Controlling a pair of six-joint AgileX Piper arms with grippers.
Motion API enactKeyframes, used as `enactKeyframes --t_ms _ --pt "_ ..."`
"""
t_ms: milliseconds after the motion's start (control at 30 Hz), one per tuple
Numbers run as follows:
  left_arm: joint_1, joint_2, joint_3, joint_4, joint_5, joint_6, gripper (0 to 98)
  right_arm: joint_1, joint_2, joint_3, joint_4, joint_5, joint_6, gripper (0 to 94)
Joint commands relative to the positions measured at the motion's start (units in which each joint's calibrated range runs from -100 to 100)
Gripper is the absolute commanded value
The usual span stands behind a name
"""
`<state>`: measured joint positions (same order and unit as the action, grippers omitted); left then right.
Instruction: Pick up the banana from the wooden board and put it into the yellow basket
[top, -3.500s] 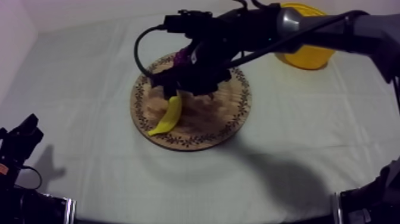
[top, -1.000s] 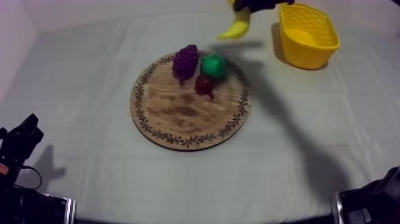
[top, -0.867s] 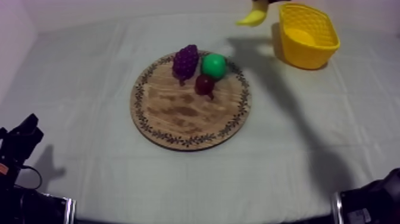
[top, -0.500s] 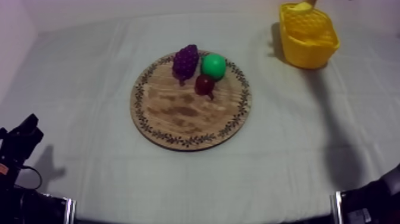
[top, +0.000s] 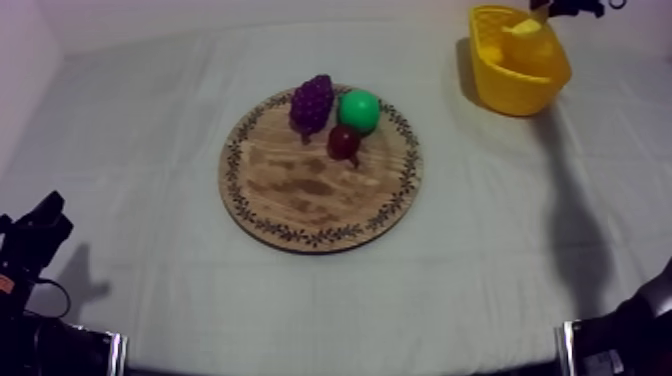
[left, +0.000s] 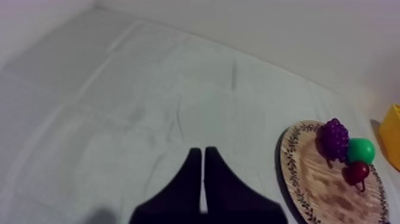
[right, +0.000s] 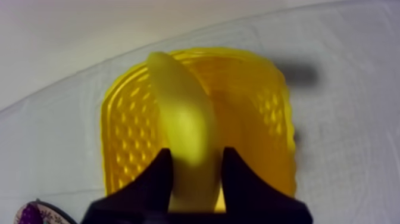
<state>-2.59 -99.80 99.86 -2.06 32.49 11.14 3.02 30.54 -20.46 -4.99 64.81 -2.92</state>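
Note:
The yellow banana (top: 526, 27) hangs over the yellow basket (top: 507, 93) at the back right of the table, with my right gripper (top: 552, 9) shut on it. In the right wrist view the banana (right: 183, 128) sits between the two black fingers (right: 156, 174), directly above the basket's inside (right: 128, 119). The round wooden board (top: 300, 200) lies mid-table without the banana. My left gripper (top: 36, 232) rests at the front left, its fingers (left: 191, 179) together as a narrow wedge over bare cloth.
At the board's far edge sit a bunch of purple grapes (top: 312, 100), a round green fruit (top: 359, 110) and a small red fruit (top: 344, 142). From the left wrist view the board (left: 309, 179) lies off to the side.
My right arm lifted the banana off the board and carried it to the back right, over the basket. The left arm has not moved.

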Motion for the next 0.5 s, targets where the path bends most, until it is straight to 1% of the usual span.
enactKeyframes --t_ms 0,300,467 --pt "0.0 0.0 0.0 -0.01 0.0 0.0 0.1 0.1 1.6 -0.5 0.0 -0.3 0.1 19.4" --pt "0.0 0.0 0.0 -0.01 0.0 0.0 0.1 0.5 7.9 -2.6 0.4 -1.9 0.6 18.1" --pt "0.0 0.0 0.0 -0.01 0.0 0.0 0.1 0.2 9.2 1.2 1.5 -6.5 0.4 18.7"
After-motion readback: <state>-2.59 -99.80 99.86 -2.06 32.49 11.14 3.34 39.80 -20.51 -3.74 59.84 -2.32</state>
